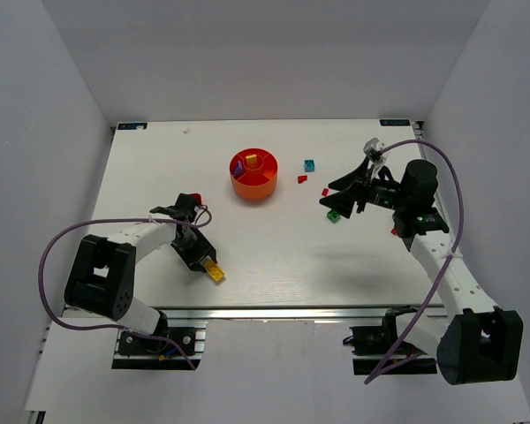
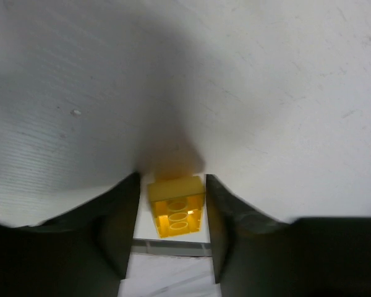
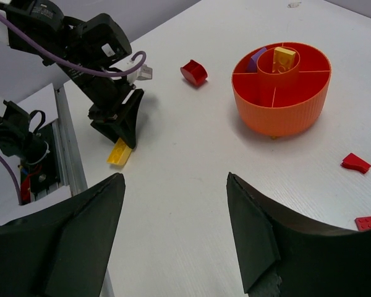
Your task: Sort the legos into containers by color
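Slippage is the risk: left tool brackets the yellow brick near the bench's front edge, well apart from the orange bowl. Whether its fingers pinch it I cannot tell. An off-centre squeeze could twist the brick or push it off. Right tool hangs spread, empty.

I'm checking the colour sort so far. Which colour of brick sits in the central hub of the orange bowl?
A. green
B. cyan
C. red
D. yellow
D: in the right wrist view a yellow brick rests in the very middle of the orange bowl.
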`<state>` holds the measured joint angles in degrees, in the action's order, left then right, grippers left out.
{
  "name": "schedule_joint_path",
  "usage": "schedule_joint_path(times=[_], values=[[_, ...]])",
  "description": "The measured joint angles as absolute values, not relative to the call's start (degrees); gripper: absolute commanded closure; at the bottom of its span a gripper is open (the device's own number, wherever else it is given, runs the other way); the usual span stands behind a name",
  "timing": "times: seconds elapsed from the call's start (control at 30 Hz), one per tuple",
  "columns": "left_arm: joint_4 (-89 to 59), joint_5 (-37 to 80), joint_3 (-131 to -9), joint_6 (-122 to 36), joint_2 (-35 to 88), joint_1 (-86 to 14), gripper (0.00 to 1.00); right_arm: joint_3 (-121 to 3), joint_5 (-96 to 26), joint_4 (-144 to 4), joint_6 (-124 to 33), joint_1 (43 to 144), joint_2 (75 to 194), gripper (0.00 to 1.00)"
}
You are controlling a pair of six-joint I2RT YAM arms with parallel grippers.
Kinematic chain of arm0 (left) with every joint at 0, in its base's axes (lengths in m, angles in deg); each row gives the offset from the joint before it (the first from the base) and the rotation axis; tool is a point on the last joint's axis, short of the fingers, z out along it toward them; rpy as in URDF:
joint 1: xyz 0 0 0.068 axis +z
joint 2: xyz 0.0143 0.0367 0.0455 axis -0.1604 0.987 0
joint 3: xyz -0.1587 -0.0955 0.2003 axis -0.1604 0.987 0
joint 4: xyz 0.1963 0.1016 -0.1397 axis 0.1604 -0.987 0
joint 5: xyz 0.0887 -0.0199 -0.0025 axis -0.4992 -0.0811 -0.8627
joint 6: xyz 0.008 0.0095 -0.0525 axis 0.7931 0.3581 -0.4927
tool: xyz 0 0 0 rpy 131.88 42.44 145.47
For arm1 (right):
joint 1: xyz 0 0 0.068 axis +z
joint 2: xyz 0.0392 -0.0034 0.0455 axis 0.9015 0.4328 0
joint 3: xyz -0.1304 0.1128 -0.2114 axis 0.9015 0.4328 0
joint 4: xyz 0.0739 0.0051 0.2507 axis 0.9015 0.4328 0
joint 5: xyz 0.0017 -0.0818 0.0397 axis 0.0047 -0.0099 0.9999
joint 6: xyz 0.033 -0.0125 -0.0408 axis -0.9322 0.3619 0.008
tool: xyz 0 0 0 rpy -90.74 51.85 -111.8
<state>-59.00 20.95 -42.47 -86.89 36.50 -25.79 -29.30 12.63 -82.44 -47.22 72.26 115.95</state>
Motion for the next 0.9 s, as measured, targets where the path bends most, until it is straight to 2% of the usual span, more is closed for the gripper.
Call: schedule_joint_path(times=[0.07, 0.1, 0.17, 0.2, 0.23, 0.33, 0.43, 0.47, 0.53, 0.57, 0.9], values=[[-58.83, 20.95, -42.47, -86.98, 36.61, -25.99, 0.61, -28.77, 13.04, -83.23, -47.87, 71.45, 115.66, 0.29], [-58.70, 21.02, -42.47, -86.87, 36.59, -26.16, 0.75, -28.57, 13.31, -83.66, -48.31, 71.03, 115.60, 0.29], [-58.46, 21.15, -42.54, -86.58, 36.59, -26.42, 0.87, -28.29, 13.87, -84.52, -49.05, 70.29, 115.55, 0.30], [-58.52, 21.11, -42.80, -86.28, 36.61, -26.62, 0.96, -28.27, 14.12, -84.78, -49.38, 69.88, 115.55, 0.31], [-58.54, 21.11, -43.22, -85.95, 36.61, -26.75, 1.00, -28.20, 14.36, -85.28, -49.75, 69.44, 115.55, 0.32], [-59.05, 21.61, -46.91, -83.26, 36.61, -27.12, 1.00, -27.52, 15.03, -86.85, -50.30, 68.17, 115.49, 0.40], [-58.17, 22.55, -53.95, -78.30, 36.57, -27.43, 1.00, -26.78, 15.71, -87.40, -50.10, 66.77, 115.49, 0.63], [-57.01, 22.61, -56.55, -76.42, 36.42, -27.56, 1.00, -26.61, 15.89, -87.55, -49.93, 66.34, 115.49, 0.82], [-54.11, 22.66, -60.96, -72.81, 35.87, -27.69, 1.00, -26.45, 16.39, -87.53, -49.49, 65.66, 115.51, 0.98], [-53.15, 22.66, -62.89, -71.28, 35.83, -27.73, 1.00, -26.43, 16.63, -87.55, -49.34, 65.46, 115.51, 1.00], [-36.47, 24.01, -80.37, -54.98, 43.93, -28.26, 1.00, -26.43, 17.09, -87.51, -47.13, 62.47, 116.08, 1.00]])
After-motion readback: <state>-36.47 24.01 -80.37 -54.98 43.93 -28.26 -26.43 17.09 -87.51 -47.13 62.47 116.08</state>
